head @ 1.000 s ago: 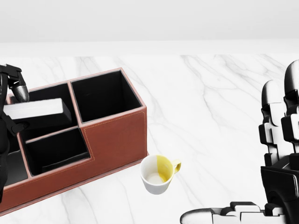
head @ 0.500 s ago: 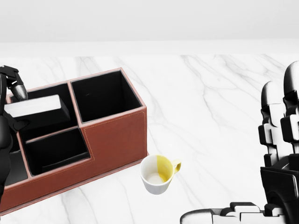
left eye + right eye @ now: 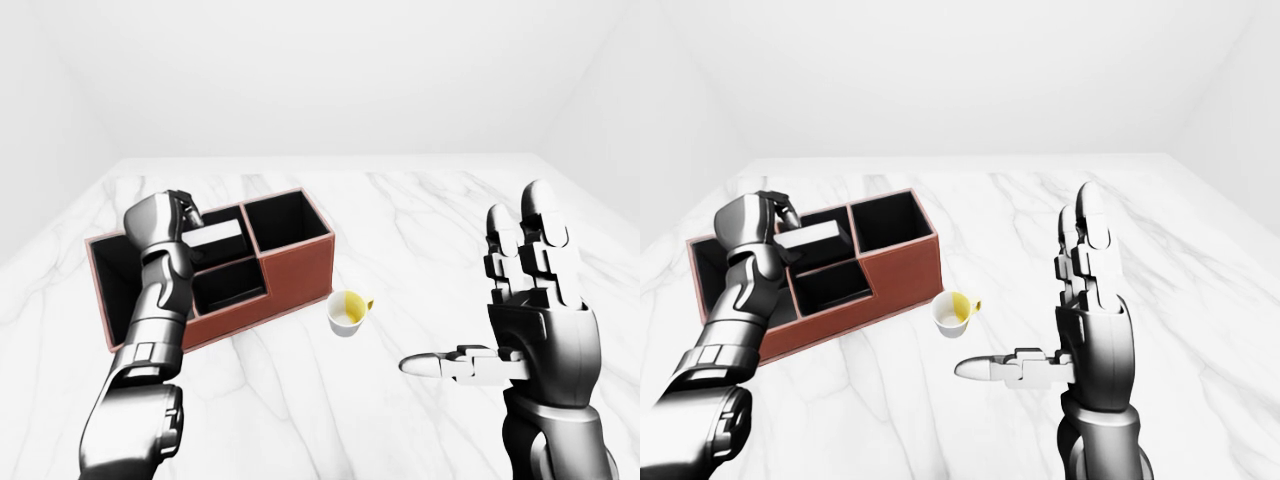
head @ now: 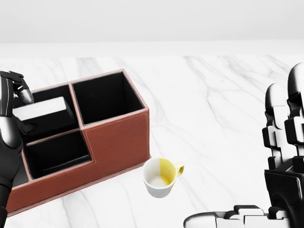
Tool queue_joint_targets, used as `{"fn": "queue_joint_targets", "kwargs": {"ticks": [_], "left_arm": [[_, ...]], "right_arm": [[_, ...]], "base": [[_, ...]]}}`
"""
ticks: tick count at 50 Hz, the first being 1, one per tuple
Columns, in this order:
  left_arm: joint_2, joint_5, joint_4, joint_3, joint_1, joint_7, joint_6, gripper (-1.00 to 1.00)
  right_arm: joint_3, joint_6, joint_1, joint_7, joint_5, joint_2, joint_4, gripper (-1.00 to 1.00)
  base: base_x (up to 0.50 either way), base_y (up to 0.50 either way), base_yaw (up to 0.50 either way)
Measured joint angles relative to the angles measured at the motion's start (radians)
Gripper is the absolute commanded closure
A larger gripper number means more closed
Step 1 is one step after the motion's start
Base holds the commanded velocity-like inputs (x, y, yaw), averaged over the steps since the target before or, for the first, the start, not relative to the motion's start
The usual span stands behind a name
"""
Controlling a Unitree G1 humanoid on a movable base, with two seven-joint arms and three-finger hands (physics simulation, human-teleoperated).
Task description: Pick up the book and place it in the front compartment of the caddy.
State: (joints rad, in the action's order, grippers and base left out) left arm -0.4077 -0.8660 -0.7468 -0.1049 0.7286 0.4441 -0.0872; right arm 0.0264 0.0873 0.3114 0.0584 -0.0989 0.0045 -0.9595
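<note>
Over the caddy (image 4: 114, 137), at the left of the head view, left hand (image 4: 14, 102) clamped on the book (image 4: 40, 109), fingers closed round its left end. Book held on edge and slightly tilted across the upper-left compartment, not yet inside any. Right hand (image 3: 535, 300) spread open and idle, well apart from everything.

Possible trouble: release into the wrong compartment, since the lower one is right next to the upper one, the intended target. Also possible: book catching on a divider wall and staying tilted. Cup (image 4: 161, 176) near the caddy corner, at risk only from a sweeping arm.
</note>
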Motion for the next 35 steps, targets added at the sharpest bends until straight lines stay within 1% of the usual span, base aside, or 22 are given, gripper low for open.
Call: {"fn": "queue_joint_targets", "kwargs": {"ticks": [11, 12, 13, 14, 15, 16, 17, 27, 35], "left_arm": [[0.005, 0.021, -0.113, 0.018, 0.032, 0.06, 0.0, 0.99], [0.006, 0.022, -0.12, 0.02, 0.034, 0.064, 0.0, 0.79], [0.005, 0.02, -0.126, 0.021, 0.036, 0.07, 0.0, 0.8], [0.005, 0.02, -0.132, 0.022, 0.039, 0.076, 0.0, 0.67], [0.006, 0.019, -0.136, 0.023, 0.041, 0.079, 0.0, 0.15], [0.005, 0.018, -0.14, 0.024, 0.044, 0.079, 0.0, -0.67], [0.005, 0.017, -0.144, 0.025, 0.047, 0.079, 0.0, -1.0], [0.003, 0.011, -0.138, 0.026, 0.059, 0.079, 0.0, -1.0], [0.002, 0.0, -0.049, 0.017, 0.029, 0.073, 0.0, -1.0]], "right_arm": [[0.003, 0.0, 0.001, -0.002, -0.002, 0.0, -0.002, -1.0], [0.003, 0.0, 0.002, -0.002, -0.002, 0.0, -0.002, -1.0], [0.003, 0.0, 0.002, -0.002, -0.002, 0.0, -0.002, -1.0], [0.003, 0.0, 0.002, -0.002, -0.002, 0.0, -0.001, -1.0], [0.004, 0.0, 0.002, -0.002, -0.002, -0.001, -0.001, -1.0], [0.004, 0.0, 0.002, -0.002, -0.002, -0.001, -0.002, -0.99], [0.005, 0.0, 0.003, -0.003, -0.002, -0.001, -0.002, -0.99], [0.007, 0.0, 0.004, -0.004, -0.003, -0.001, -0.01, -1.0], [0.009, 0.0, 0.004, -0.005, -0.003, -0.002, -0.009, -0.99]], "base": [[0.0, 0.0, 0.0], [0.0, 0.0, 0.0], [0.0, 0.0, 0.0], [0.0, 0.0, 0.0], [0.0, 0.0, 0.0], [0.0, 0.0, 0.0], [0.0, 0.0, 0.0], [0.0, 0.0, 0.0], [0.0, 0.0, 0.0]]}}
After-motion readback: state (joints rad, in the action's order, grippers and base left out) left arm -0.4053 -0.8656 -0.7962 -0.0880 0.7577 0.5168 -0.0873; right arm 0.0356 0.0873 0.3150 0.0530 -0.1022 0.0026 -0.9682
